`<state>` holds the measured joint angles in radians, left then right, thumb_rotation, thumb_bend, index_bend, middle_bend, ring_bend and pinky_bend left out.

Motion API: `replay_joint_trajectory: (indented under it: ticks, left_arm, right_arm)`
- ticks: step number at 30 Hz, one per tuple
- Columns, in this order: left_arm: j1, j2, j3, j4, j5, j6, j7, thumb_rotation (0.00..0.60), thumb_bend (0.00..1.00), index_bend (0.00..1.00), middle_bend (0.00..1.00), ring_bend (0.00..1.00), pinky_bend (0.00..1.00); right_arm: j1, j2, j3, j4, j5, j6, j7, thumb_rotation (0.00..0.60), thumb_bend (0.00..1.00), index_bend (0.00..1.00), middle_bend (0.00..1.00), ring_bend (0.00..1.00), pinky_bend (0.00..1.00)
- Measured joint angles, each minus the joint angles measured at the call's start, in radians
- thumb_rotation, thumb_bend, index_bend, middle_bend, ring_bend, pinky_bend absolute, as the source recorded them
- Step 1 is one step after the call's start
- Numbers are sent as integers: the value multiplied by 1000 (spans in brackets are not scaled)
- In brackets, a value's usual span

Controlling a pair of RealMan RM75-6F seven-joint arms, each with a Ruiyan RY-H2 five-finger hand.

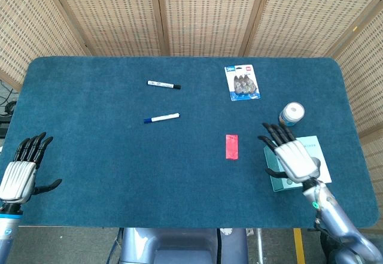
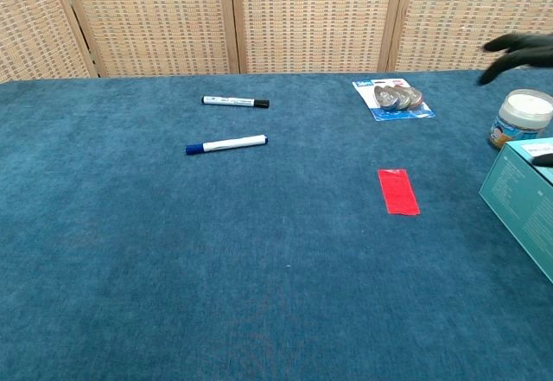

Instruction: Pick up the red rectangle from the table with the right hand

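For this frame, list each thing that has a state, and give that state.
red rectangle: flat on the table, untouched.
right hand: open, fingers spread, above the teal box, holding nothing.
left hand: open, at the table's near left edge.
black-capped marker: capped, lying flat.
blue-capped marker: capped, lying flat.
white jar: upright, lid on.
blister pack: flat, looks sealed.
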<state>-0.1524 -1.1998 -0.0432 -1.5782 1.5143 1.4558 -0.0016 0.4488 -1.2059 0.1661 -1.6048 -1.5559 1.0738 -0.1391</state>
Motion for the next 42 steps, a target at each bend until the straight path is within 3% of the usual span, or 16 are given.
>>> replay_joint_trajectory:
  ticks: [5, 15, 42]
  left_arm:
    - [-3, -5, -3, 1, -1, -1, 6, 600, 17, 0, 0, 0, 0]
    - [-7, 1, -3, -5, -10, -16, 3, 600, 18, 0, 0, 0, 0]
    - [-9, 6, -1, -14, -13, -24, 0, 600, 18, 0, 0, 0, 0]
  right_arm:
    - [91, -157, 8, 141, 29, -93, -56, 600, 259, 338, 0, 0, 0]
    - [182, -358, -15, 351, 62, -150, -167, 600, 311, 361, 0, 0, 0]
    - [223, -491, -35, 443, 164, -134, -305, 600, 311, 362, 0, 0, 0]
